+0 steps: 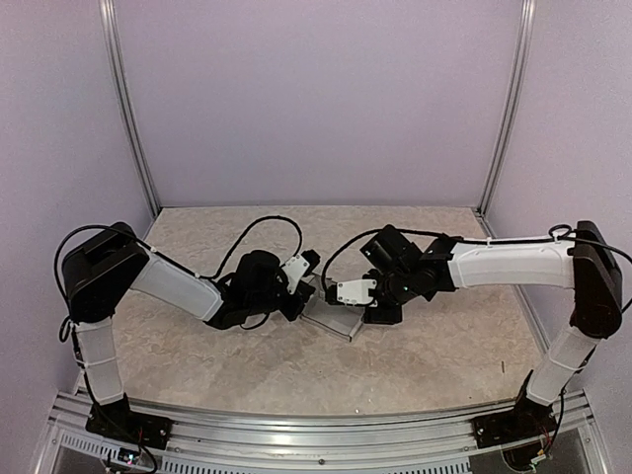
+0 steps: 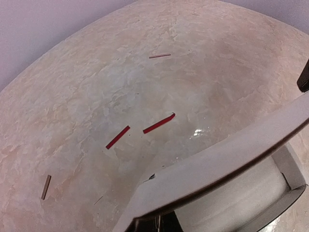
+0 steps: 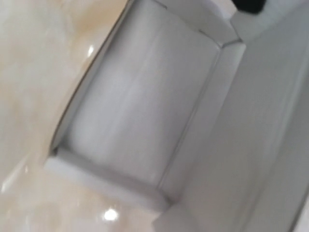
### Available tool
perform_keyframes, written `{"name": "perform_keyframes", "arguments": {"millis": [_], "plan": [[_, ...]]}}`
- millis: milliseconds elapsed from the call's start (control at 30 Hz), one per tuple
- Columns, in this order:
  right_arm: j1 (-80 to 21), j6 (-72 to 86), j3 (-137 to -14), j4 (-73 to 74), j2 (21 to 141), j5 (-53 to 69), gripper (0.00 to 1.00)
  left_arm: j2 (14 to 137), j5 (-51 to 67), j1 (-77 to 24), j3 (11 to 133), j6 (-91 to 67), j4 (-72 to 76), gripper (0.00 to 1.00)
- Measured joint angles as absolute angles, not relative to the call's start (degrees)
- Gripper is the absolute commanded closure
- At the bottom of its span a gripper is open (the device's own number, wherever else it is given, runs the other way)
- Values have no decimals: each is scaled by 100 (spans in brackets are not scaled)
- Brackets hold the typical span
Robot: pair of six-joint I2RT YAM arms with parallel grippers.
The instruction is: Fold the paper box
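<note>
the paper box [image 1: 334, 322], seemingly light, thin and crease-prone, lies between left gripper [image 1: 309, 292] and right gripper [image 1: 375, 314]; best pinched at a wall edge, my left fingers are shut, though i cannot tell how far my right ones are open.

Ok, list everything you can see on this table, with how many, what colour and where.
box: one, pale grey-white, partly folded, mid-table between the two arms.
red strips: two, red, flat on the table beyond the box in the left wrist view.
brown strips: two, brownish, flat on the table, far apart, either side of the red ones.
table: one, beige marbled, under everything.
walls: lilac, behind and at both sides.
arms: two, black and white, left arm and right arm reaching in to the box.
end effectors: two, black, left end effector and right end effector at the box; the left is shut, how far the right is open i cannot tell.
</note>
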State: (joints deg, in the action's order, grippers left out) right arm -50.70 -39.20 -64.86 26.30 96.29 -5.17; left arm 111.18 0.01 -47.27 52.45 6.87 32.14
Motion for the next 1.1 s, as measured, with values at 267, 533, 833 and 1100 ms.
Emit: {"name": "perform_keyframes", "arguments": {"millis": [267, 533, 833, 1100], "plan": [[-4720, -4982, -6423, 3317, 9220, -285, 44, 11207, 134, -4727, 5376, 760, 3173, 100], [-4233, -5596, -6440, 3236, 9389, -445, 53, 11231, 416, -4692, 5741, 1041, 2932, 100], [-4121, -5697, -6420, 2510, 9456, -322, 64, 11404, 722, -4641, 6211, 1247, 2552, 96], [-4123, -5631, -6283, 2377, 9349, -156, 61, 11625, 829, -4637, 6543, 1253, 2294, 95]]}}
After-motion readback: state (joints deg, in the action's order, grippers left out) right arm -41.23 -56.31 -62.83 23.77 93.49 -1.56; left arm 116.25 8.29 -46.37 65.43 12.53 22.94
